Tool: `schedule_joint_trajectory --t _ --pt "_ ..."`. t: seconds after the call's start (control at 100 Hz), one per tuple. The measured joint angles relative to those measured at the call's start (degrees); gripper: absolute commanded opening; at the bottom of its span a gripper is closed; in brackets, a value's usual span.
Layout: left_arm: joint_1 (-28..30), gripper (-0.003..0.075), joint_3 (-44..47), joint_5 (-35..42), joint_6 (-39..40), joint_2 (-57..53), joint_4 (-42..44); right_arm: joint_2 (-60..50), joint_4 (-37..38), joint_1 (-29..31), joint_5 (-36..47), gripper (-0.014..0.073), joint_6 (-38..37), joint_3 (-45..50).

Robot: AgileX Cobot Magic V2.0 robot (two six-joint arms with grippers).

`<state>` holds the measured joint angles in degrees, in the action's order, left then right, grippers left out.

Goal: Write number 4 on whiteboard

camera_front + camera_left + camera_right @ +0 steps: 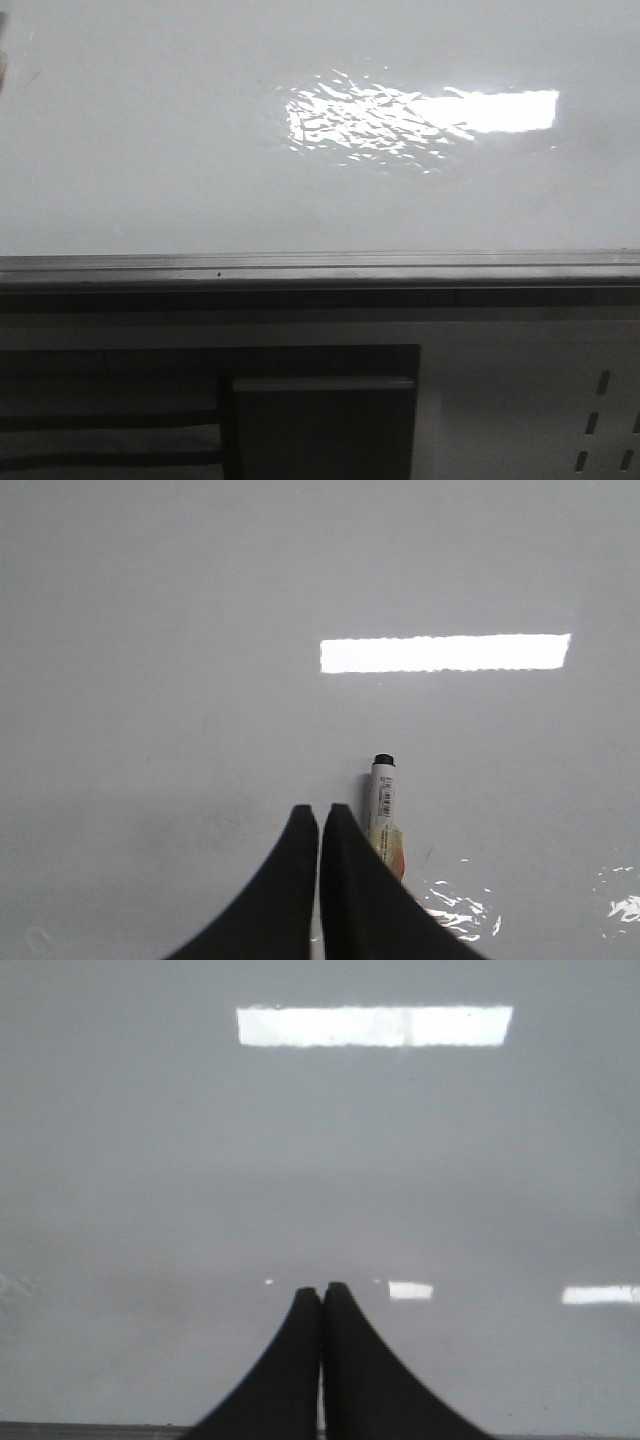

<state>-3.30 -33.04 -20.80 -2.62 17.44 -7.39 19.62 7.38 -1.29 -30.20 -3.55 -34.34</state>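
The whiteboard (pixel 180 150) fills the upper front view, glossy white with a rippled light reflection and a grey metal rim (pixel 320 268) along its near edge. No number 4 shows on it. Neither gripper appears in the front view. In the left wrist view my left gripper (pixel 320 812) is shut and empty above the whiteboard (pixel 160 630). A white marker (pixel 382 800) with a black end lies on the board just beside its fingers. In the right wrist view my right gripper (pixel 321 1289) is shut and empty over the whiteboard (pixel 320 1160).
Below the rim stands a white perforated panel (pixel 540 410) at the right and a dark opening with a grey box (pixel 320 420) at the left.
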Motion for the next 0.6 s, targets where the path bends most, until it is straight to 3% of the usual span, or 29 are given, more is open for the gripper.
schedule_joint_trajectory --t 0.53,0.6 --pt "0.0 -0.002 0.0 -0.76 0.0 1.33 0.22 2.25 0.21 0.0 -0.34 -0.0071 0.0 0.0" --pt "0.0 0.0011 0.0 -0.76 0.0 1.33 0.22 2.25 0.21 0.0 -0.34 -0.0046 0.0 0.0"
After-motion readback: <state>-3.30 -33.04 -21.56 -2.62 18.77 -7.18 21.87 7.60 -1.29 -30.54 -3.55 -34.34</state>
